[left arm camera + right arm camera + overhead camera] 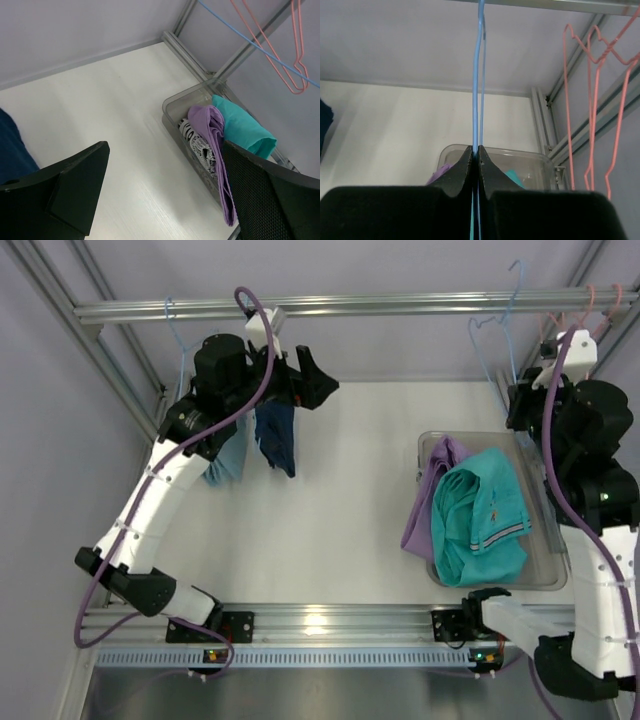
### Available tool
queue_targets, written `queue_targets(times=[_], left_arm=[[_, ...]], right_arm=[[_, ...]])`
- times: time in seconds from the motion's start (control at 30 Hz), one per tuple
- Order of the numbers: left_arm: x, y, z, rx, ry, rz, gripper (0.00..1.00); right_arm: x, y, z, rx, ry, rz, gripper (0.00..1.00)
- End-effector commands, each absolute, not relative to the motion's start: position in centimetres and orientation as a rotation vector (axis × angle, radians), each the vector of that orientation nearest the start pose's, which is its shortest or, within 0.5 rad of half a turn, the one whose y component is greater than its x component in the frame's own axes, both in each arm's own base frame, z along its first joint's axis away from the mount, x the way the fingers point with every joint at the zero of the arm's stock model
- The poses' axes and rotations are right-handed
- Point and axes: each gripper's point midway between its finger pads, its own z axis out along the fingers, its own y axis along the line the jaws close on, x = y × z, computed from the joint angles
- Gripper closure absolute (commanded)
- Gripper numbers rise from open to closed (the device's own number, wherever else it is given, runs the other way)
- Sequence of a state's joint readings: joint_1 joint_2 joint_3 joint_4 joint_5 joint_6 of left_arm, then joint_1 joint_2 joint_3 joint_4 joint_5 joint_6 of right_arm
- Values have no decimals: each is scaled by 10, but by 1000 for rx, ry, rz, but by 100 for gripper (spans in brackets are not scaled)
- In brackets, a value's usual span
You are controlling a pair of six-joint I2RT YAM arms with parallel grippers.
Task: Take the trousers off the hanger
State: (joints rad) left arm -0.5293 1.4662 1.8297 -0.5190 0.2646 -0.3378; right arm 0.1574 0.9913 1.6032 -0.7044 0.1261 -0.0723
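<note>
- Left gripper: spread wide, empty, just beside the navy trousers hanging under the rail.
- Best to pinch a full fold of cloth and pull down slowly, lest wire snag.
- Left arm: stretched up and forward, wrist at the rail.
- Right gripper: clamped on a light-blue wire hanger; pink hangers bare nearby.
</note>
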Motion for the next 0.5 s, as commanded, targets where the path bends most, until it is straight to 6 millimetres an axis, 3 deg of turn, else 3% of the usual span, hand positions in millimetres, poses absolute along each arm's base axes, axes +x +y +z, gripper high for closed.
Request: queue_targets(times=[0.0, 0.03, 0.17, 0.23, 0.3, 0.33, 0.47], left_arm=[[339, -252, 457, 369, 1742, -837, 1], [340, -249, 453, 364, 1762, -820, 1], [343, -230, 446, 337, 1800, -779, 1], [343, -224, 442, 335, 1823, -788, 1], [341, -218, 438, 321, 1848, -783, 1], [343, -212, 432, 304, 1861, -771, 1], [338, -188, 442, 279, 1822, -709, 1]], right_arm=[[294, 1, 504, -66, 1523, -54, 100], [297, 4, 503, -91, 1525, -20, 100], [306, -27, 494, -68, 1544, -21, 100], [308, -22, 486, -135, 1551, 36, 100], [310, -28, 468, -165, 1584, 68, 100], [310, -22, 462, -205, 1588, 115, 100], [322, -35, 426, -216, 1661, 117, 100]])
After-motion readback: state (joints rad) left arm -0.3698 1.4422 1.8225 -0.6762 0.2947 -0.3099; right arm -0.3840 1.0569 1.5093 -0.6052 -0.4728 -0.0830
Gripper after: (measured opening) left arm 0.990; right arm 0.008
